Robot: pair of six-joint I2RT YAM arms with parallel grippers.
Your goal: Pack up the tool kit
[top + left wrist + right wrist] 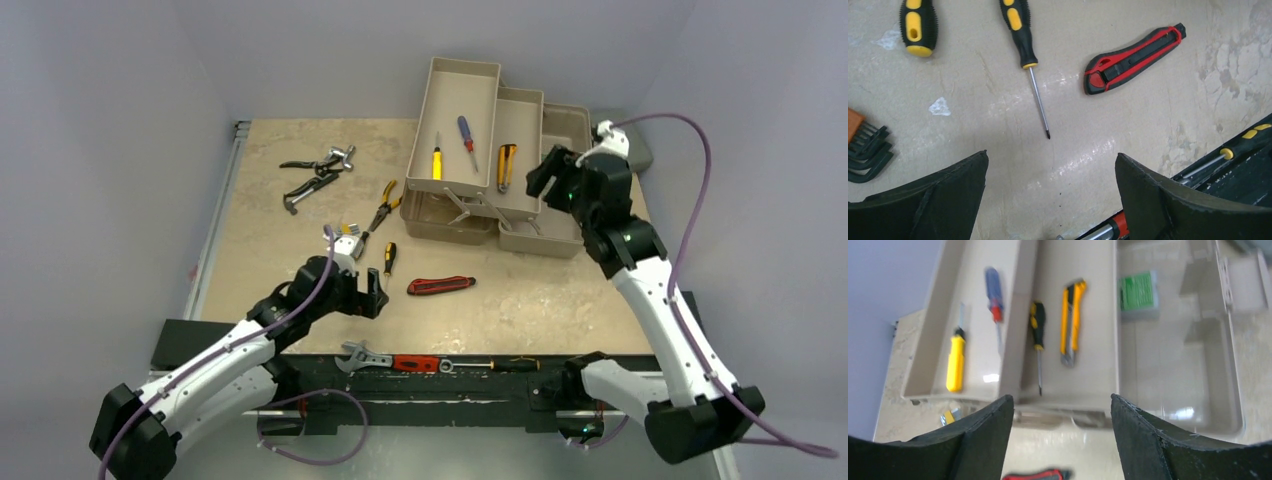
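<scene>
The beige toolbox (470,90) stands open at the back, its trays folded out. In the right wrist view its trays (1173,380) hold a yellow screwdriver (955,362), a blue screwdriver (994,292), a black-and-yellow screwdriver (1037,330) and a yellow utility knife (1071,320). My right gripper (545,175) is part open and empty above the box. A red utility knife (440,285) and a black-and-yellow screwdriver (389,258) lie on the table. My left gripper (362,295) is open and empty just above the table, short of the screwdriver (1023,45) and knife (1133,59).
Yellow-handled pliers (383,208) lie left of the box, grey pliers (320,175) further left. Black hex keys (865,147) lie at my left gripper's left. A wrench (362,357) and other tools lie along the black front rail. A green box (1138,292) sits in the toolbox.
</scene>
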